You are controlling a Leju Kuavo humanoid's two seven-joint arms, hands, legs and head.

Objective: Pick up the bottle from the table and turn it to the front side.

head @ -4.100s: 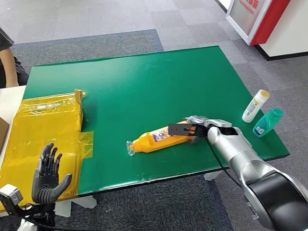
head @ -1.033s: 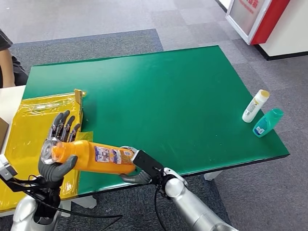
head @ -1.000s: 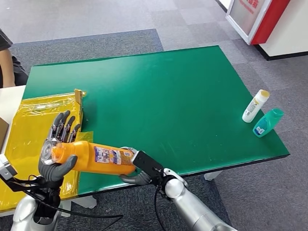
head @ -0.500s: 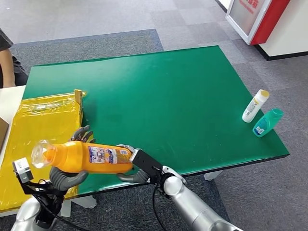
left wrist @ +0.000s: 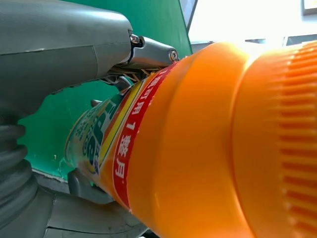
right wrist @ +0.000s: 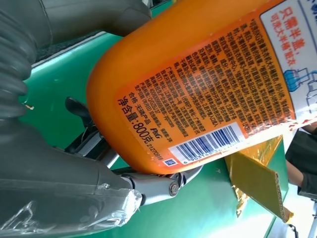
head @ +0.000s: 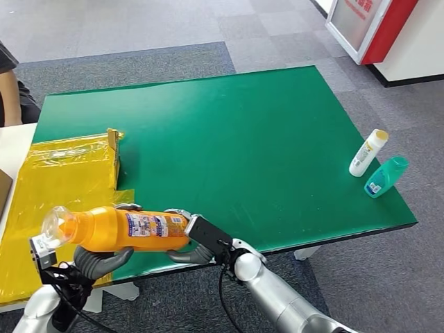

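- Lying on its side in the air over the near edge of the green table [head: 251, 132], the orange bottle [head: 125, 230] is held at both ends by the two hands.
- Its clear cap [head: 50, 223] points toward the robot's left, out over the yellow wrapped box [head: 57, 180]; its base points right.
- The left hand [head: 99, 258] cradles the bottle from below near the neck end, fingers curled up around the body.
- In the left wrist view, the orange bottle [left wrist: 209, 148] sits right against the grey thumb [left wrist: 56, 49], with a red label strip running across it.
- The right hand [head: 183, 239] grips the base end, fingers wrapped under and around it, with the silver right arm [head: 282, 295] coming in from below.
- The right wrist view shows the bottle's back label [right wrist: 224, 89], with small print and a barcode facing the camera.
- A white bottle with a yellow cap [head: 368, 152] and a teal bottle [head: 386, 175] stand just beside each other near the table's right edge, well apart from the hands.
- A person's arm [head: 11, 94] shows at the far left edge, beside the table.
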